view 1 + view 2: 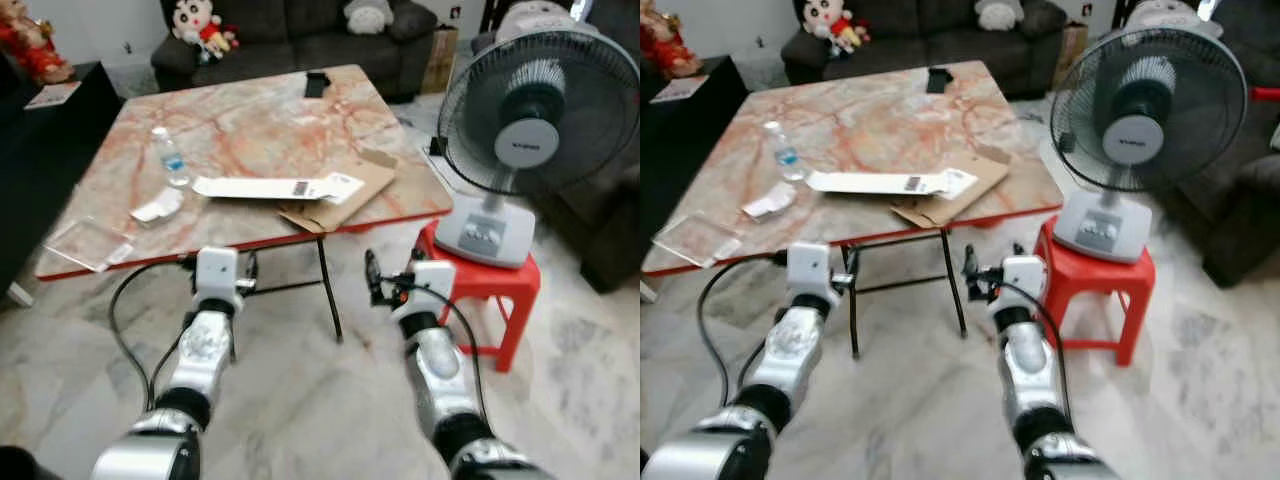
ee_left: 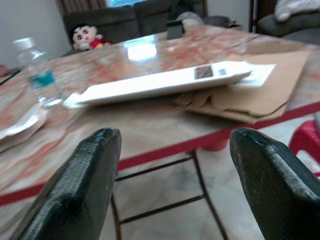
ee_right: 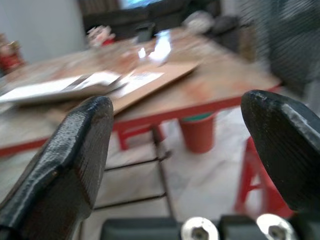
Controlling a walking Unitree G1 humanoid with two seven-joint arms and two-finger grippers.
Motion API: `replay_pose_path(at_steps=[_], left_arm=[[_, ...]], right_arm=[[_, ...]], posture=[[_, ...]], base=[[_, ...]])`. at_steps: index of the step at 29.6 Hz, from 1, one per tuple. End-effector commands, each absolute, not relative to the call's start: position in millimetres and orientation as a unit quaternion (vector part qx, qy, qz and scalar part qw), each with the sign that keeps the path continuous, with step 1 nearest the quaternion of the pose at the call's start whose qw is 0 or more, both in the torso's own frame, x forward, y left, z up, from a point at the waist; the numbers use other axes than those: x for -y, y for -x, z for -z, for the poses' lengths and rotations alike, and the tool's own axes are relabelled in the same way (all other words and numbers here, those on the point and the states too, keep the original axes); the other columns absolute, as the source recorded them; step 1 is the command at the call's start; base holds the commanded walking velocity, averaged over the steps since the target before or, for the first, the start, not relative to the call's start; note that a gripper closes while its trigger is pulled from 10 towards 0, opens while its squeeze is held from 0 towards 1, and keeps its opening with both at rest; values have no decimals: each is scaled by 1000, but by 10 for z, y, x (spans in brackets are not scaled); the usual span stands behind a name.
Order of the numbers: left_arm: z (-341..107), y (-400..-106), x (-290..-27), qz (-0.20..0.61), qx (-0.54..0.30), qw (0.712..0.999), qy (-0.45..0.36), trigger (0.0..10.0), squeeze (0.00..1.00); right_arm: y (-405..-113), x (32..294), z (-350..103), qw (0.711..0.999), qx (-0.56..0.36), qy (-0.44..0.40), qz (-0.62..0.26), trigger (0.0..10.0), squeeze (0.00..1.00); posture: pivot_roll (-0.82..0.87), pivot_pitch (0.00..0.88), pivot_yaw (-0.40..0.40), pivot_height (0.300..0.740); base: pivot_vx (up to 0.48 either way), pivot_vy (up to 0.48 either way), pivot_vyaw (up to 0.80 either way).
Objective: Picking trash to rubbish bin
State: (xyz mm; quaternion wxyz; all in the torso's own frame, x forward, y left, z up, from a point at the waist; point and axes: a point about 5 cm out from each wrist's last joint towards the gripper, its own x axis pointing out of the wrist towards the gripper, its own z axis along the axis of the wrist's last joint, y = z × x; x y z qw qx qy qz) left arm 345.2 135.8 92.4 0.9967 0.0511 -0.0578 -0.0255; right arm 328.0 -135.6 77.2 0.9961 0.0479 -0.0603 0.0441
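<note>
Left eye view: my 2 grippers hover before the red-rimmed marble-top table [image 1: 250,125].
My left gripper [image 2: 175,165] and right gripper [image 3: 195,150] gape empty; the long white cardboard box [image 1: 270,187] lies on flattened brown cardboard [image 1: 345,195].

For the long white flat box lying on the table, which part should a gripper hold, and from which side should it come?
Probably the long white box is best taken across its thin height at the near long edge, coming level from the robot's side of the table. It lies flat, with one end raised on the cardboard, which leaves room underneath there. The left gripper, open, already faces that edge.
</note>
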Motion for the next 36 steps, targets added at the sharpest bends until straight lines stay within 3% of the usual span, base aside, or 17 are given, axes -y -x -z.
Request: replay_pose_path(at_steps=[1, 36], left_arm=[[-991, -3483, -1483, 8, 69, 996, -56, 10000, 0], [-1084, -3534, -1503, -1, 83, 995, -52, 10000, 0]], right_arm=[[-3321, 1222, -860, 994, 75, -57, -59, 10000, 0], [-3314, 1116, -844, 993, 65, -42, -85, 10000, 0]], posture=[[-64, 0, 76, 740], [-49, 0, 68, 740]], base=[[300, 0, 0], [306, 0, 39]])
